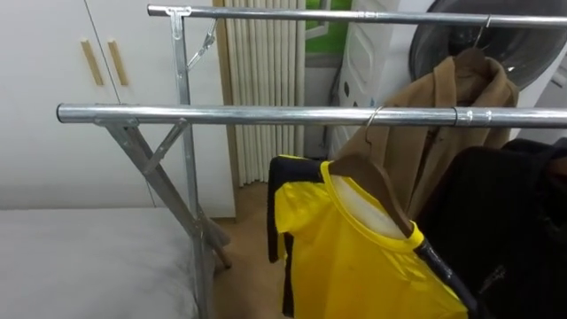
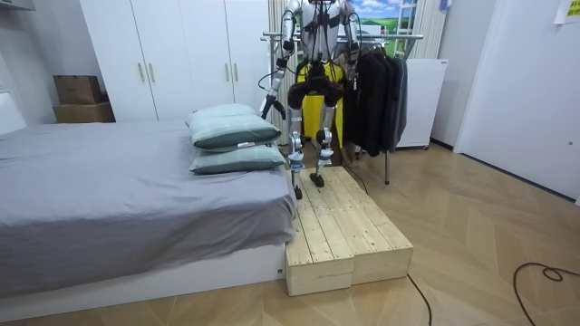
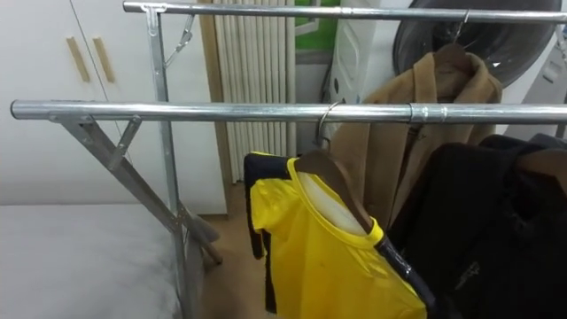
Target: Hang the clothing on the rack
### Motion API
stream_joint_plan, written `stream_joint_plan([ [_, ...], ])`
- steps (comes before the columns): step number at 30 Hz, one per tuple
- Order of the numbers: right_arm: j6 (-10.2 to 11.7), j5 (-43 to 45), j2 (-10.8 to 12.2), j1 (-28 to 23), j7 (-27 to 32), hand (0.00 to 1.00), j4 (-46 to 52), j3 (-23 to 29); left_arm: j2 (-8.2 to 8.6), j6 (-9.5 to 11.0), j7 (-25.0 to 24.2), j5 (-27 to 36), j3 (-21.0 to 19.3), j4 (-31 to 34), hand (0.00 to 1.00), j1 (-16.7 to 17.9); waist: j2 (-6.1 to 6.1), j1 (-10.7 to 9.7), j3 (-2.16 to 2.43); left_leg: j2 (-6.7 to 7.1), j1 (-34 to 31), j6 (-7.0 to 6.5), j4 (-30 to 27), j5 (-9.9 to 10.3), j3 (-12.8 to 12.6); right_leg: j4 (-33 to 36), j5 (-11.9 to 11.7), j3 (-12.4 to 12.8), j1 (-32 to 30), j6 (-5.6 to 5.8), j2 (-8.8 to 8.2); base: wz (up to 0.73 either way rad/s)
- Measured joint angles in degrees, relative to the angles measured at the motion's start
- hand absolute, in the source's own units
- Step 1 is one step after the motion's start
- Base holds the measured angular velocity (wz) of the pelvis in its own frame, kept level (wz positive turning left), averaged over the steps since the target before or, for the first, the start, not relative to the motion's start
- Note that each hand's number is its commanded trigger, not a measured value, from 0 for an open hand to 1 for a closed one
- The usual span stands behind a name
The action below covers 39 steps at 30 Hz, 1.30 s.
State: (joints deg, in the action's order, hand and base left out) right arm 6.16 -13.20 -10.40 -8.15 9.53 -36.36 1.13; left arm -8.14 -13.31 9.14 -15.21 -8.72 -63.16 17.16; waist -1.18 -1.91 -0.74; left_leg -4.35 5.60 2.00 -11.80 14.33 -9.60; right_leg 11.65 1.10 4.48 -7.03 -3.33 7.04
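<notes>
A yellow shirt (image 1: 354,257) with black trim hangs on a wooden hanger (image 1: 381,182). The hanger's metal hook (image 1: 376,115) sits over the near rail (image 1: 266,114) of the metal clothes rack, and the hanger tilts down to the right. In the room view I stand on a wooden platform (image 2: 340,226), facing the rack (image 2: 385,38) with the yellow shirt (image 2: 314,113) in front of me. My left hand (image 2: 268,101) hangs low at the room view's left, away from the shirt.
A tan coat (image 1: 443,115) hangs from the back rail (image 1: 354,15). Dark clothes (image 1: 505,221) crowd the near rail's right end. The rail left of the shirt is bare. A grey bed (image 1: 89,257) lies at lower left, white wardrobes (image 1: 53,89) behind it.
</notes>
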Motion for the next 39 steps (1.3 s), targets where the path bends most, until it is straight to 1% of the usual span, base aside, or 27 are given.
stream_joint_plan([
  [6,0.1,-0.3,0.6,0.1,-3.5,0.00,-3.5,0.0,0.02,0.3,-0.1,0.0,0.1,0.0,0.00,-0.2,0.39,-0.1,0.29,0.09,0.0,-0.15,-0.1,-0.1,0.2,0.0,0.0,0.1,0.0,-0.02,-0.05,0.00],
  [8,0.1,-0.5,0.9,0.8,-4.9,0.00,-7.9,-1.0,0.02,0.4,-0.1,0.0,0.5,0.0,0.00,-0.3,0.36,0.0,0.35,0.13,0.0,-0.17,-0.1,-0.1,0.3,0.0,0.0,0.1,0.1,-0.01,-0.08,0.00],
  [11,0.0,-1.4,1.7,0.7,-7.1,0.00,-13.8,-2.2,0.02,1.1,-0.1,0.0,0.7,-1.5,0.00,-0.9,0.45,0.0,0.31,0.13,0.0,-0.27,-0.1,0.0,0.3,-0.2,0.0,0.1,0.2,0.00,-0.08,0.00],
  [13,0.0,-2.0,2.2,0.3,-8.3,0.00,-17.5,-2.2,0.09,1.2,-0.2,0.0,0.6,-2.0,0.00,-1.3,0.53,0.0,0.31,0.12,0.0,-0.23,0.0,0.1,0.3,-0.3,0.0,0.0,0.2,0.02,-0.06,0.00],
  [16,0.0,-2.3,2.3,-0.1,-10.0,0.00,-23.1,-2.1,0.23,1.4,-0.8,0.0,0.0,-2.2,0.00,-1.4,0.67,0.0,0.26,0.08,0.1,-0.28,0.2,0.1,0.3,-1.1,-0.4,0.0,0.6,0.16,-0.05,0.00],
  [19,0.0,-2.3,2.4,-0.4,-12.0,0.00,-26.5,-2.1,0.24,1.4,-0.9,0.0,0.1,-2.3,0.00,-1.4,0.60,-0.1,0.23,0.11,0.1,-0.31,0.3,0.0,0.4,-1.0,-0.5,-0.1,0.6,0.30,-0.06,0.00],
  [22,0.0,-2.4,2.4,-0.2,-13.6,0.00,-28.2,-1.9,0.18,2.2,-1.0,0.0,0.2,-3.3,0.00,-1.4,0.41,-0.4,0.20,0.09,0.1,-0.29,0.4,0.2,0.6,-1.2,-0.4,-0.4,0.7,0.15,-0.13,0.04],
  [23,0.0,-3.0,2.4,0.1,-14.6,0.00,-29.2,-1.9,0.13,2.2,-1.2,0.1,0.7,-3.5,0.00,-1.4,0.41,-0.8,0.19,0.05,0.0,-0.23,0.4,0.2,0.9,-1.7,-0.4,-0.7,0.9,0.12,-0.21,0.11],
  [26,-0.1,-5.3,2.3,0.1,-16.4,0.00,-31.2,-1.4,0.16,2.2,-2.4,0.1,1.0,-3.8,0.00,-1.5,0.61,-0.8,0.23,0.02,0.0,-0.27,0.4,0.3,0.9,-2.0,-0.4,-0.6,1.0,0.18,-0.20,0.02],
  [31,-1.4,-10.5,2.4,-0.4,-18.1,0.00,-32.9,-0.5,0.15,2.2,-3.7,0.1,1.0,-4.2,0.00,-1.5,0.99,-1.0,0.22,0.08,0.0,-0.44,0.4,0.3,1.0,-2.0,-0.6,-0.8,1.0,0.47,-0.27,0.00],
  [34,-2.6,-13.1,2.4,-0.6,-18.4,0.00,-33.6,0.0,-0.02,2.2,-4.7,2.7,1.3,-4.2,0.00,-1.6,1.14,-1.1,0.31,0.15,-0.1,-0.51,0.5,0.4,1.1,-2.0,-0.5,-1.1,1.0,0.55,-0.40,0.01],
  [35,-2.7,-13.6,2.4,-0.8,-18.4,0.00,-33.7,0.2,-0.10,2.2,-5.0,3.5,1.4,-4.2,0.00,-1.6,1.20,-1.2,0.32,0.15,-0.1,-0.51,0.5,0.4,1.3,-2.0,-0.5,-1.4,1.0,0.52,-0.51,0.13],
  [37,-3.7,-15.1,2.4,-0.9,-18.5,0.00,-35.1,1.3,-0.71,2.2,-6.5,6.0,1.6,-4.4,0.00,-1.9,1.40,-2.0,0.43,0.22,-0.3,-0.55,0.4,0.3,2.0,-2.0,-0.4,-2.3,1.3,0.62,-0.86,0.21],
  [38,-4.6,-15.7,2.4,-0.8,-18.5,0.00,-35.6,2.0,-0.91,2.1,-7.4,7.4,1.7,-4.4,0.00,-1.9,1.53,-2.3,0.40,0.24,-0.3,-0.57,0.4,0.2,2.2,-2.0,-0.4,-2.4,1.4,0.66,-0.91,0.13],
  [39,-4.8,-15.8,2.4,-0.7,-18.5,0.00,-35.9,2.5,-0.98,2.0,-7.7,8.1,1.8,-4.4,0.00,-1.9,1.53,-2.3,0.36,0.25,-0.3,-0.50,0.4,0.2,2.2,-2.0,-0.4,-2.4,1.4,0.67,-0.91,0.00],
])
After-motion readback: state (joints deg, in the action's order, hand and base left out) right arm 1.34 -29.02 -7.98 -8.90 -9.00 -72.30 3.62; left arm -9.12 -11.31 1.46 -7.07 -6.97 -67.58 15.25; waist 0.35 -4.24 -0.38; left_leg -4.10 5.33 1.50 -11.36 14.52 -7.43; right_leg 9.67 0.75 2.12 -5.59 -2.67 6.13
